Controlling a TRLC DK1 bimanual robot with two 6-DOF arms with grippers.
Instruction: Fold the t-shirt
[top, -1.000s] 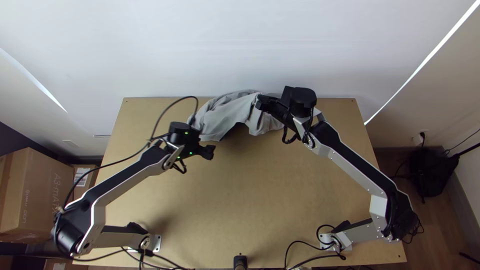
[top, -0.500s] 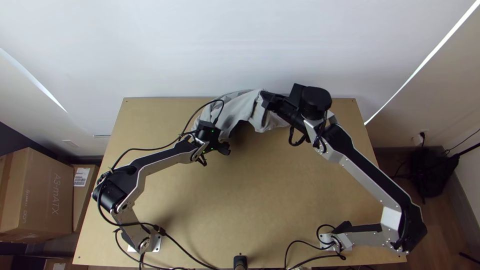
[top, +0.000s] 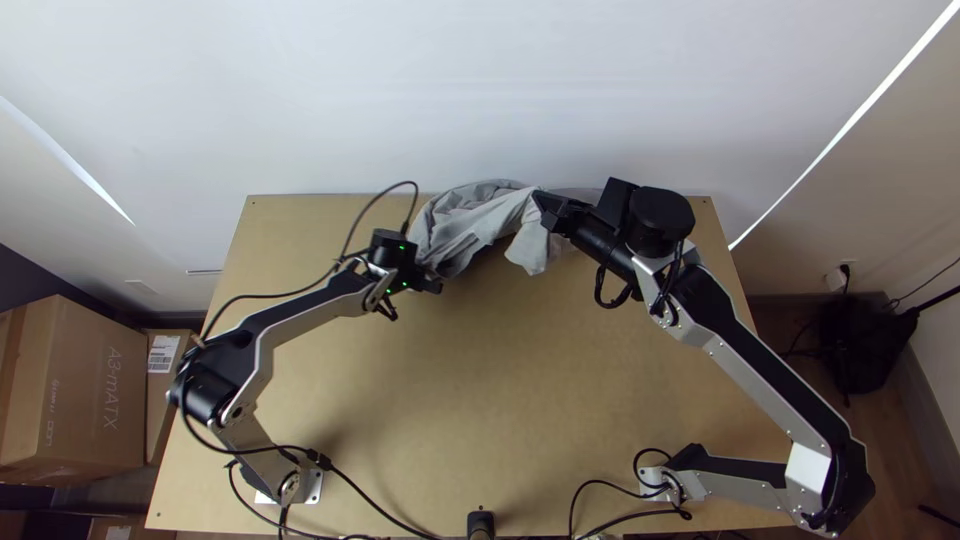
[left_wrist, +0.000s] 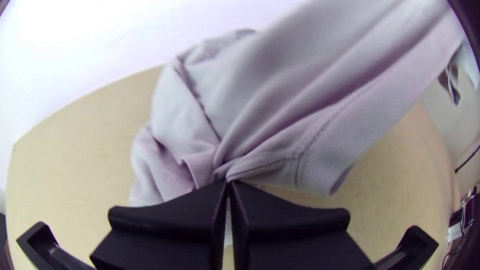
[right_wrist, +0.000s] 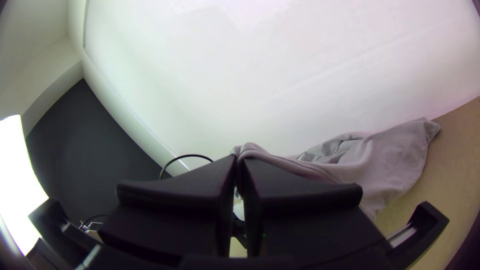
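Along the light wooden worktop's (top: 480, 400) far edge, the bunched grey cloth t-shirt (top: 468, 222) runs crosswise between the black, flat-fingered left claw (left_wrist: 228, 184) and matching right claw (right_wrist: 239, 161), both pinching it.

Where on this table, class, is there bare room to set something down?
Bare wood shows on the table between left arm and right arm, nearer than the t-shirt, and at the far left corner. Crowded: the far edge's middle, where left gripper and right gripper pinch the t-shirt.
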